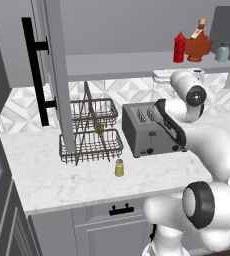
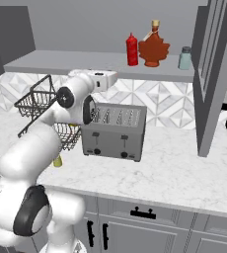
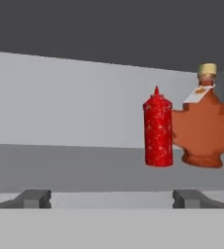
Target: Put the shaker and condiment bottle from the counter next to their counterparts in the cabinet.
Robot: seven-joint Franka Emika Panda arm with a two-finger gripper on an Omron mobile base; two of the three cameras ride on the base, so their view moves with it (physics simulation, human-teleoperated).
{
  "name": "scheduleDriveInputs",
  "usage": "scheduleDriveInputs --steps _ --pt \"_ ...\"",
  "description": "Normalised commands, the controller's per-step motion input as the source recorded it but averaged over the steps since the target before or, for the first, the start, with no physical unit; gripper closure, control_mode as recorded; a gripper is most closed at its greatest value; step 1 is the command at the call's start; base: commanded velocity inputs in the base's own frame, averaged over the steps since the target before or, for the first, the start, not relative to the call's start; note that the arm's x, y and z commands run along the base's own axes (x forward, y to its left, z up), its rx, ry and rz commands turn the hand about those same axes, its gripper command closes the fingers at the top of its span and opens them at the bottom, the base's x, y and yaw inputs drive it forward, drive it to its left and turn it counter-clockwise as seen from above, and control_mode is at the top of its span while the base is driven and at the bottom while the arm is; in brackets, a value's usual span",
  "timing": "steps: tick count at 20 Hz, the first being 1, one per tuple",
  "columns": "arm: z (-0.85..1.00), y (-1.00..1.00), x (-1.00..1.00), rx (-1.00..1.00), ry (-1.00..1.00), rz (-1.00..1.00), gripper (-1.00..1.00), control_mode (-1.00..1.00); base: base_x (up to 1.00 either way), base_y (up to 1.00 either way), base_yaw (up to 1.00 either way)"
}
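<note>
The red condiment bottle (image 3: 158, 131) stands upright on the cabinet shelf (image 1: 112, 65), just left of the dark-red leaf-shaped bottle (image 3: 204, 127) with a tan cap. Right of that stands the pale blue-grey shaker (image 1: 222, 51). The same three show on the shelf in the right base view: condiment bottle (image 2: 132, 49), leaf bottle (image 2: 154, 47), pale shaker (image 2: 185, 58). My gripper (image 3: 112, 199) is open and empty, level with the shelf's front edge, a little back from and left of the red bottle. The yellowish-green shaker (image 1: 119, 168) stands on the marble counter (image 1: 47, 175) in front of the dish rack.
A grey toaster (image 1: 147, 129) sits on the counter under my arm. A wire dish rack (image 1: 92, 132) stands to its left. The cabinet door (image 1: 54, 75) with its long black handle (image 1: 34, 70) hangs open at the left. Grey drawers (image 1: 122, 215) run below the counter.
</note>
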Motion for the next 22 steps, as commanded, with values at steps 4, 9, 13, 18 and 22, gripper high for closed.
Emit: scheduleDriveInputs --steps 4,9,13,18,22 --pt "-0.46 0.06 -0.91 0.00 0.00 0.65 -1.00 -1.00 0.00 0.00 0.00" --pt "-0.43 0.15 -0.65 0.00 0.00 0.62 -1.00 -1.00 0.00 0.00 0.00" --pt "-0.28 0.29 -0.05 0.03 0.05 0.49 -1.00 -1.00 0.00 0.00 0.00" --pt "-0.83 0.14 -0.35 -0.38 0.24 0.36 -1.00 -1.00 0.00 0.00 0.00" --pt "-0.76 0.37 -0.30 -0.35 0.23 0.55 -1.00 -1.00 0.00 0.00 0.00"
